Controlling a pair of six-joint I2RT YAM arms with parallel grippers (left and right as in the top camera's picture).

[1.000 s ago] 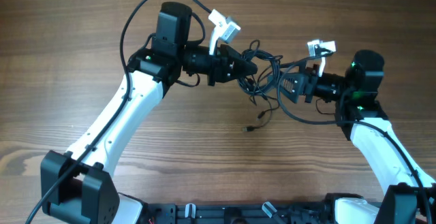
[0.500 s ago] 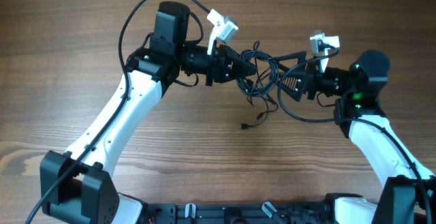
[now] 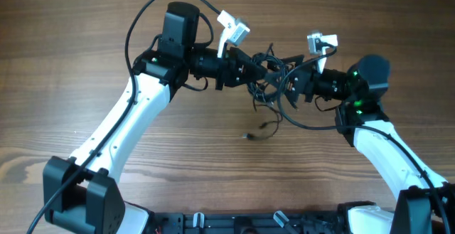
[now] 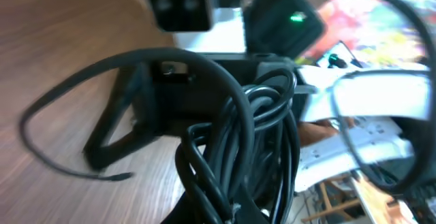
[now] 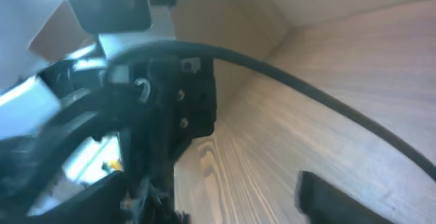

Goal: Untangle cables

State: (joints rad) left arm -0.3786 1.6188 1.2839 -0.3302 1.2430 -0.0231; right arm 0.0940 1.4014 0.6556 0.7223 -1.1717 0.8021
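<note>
The cables [image 3: 274, 77] are a dark tangle of thin black cords hanging above the table's middle. My left gripper [image 3: 260, 68] is shut on the tangle's left side. In the left wrist view the looped cords [image 4: 238, 135] fill the frame above the left gripper [image 4: 225, 214]. One loose plug end [image 3: 247, 135] trails down to the wood. My right gripper [image 3: 290, 84] is pushed into the tangle's right side. In the right wrist view the right gripper [image 5: 218, 197] is open, bare wood showing between its fingers [image 5: 334, 197], with cords by the left finger.
The right arm's thicker black cable [image 3: 306, 124] loops below the tangle, and the left arm's own cable [image 3: 142, 13] arcs over its wrist. The arm bases [image 3: 270, 220] sit along the table's front edge.
My right gripper has moved left into the tangle, and its jaws have narrowed somewhat. The dangling plug end has swung left. The left gripper has kept its grip and place.
</note>
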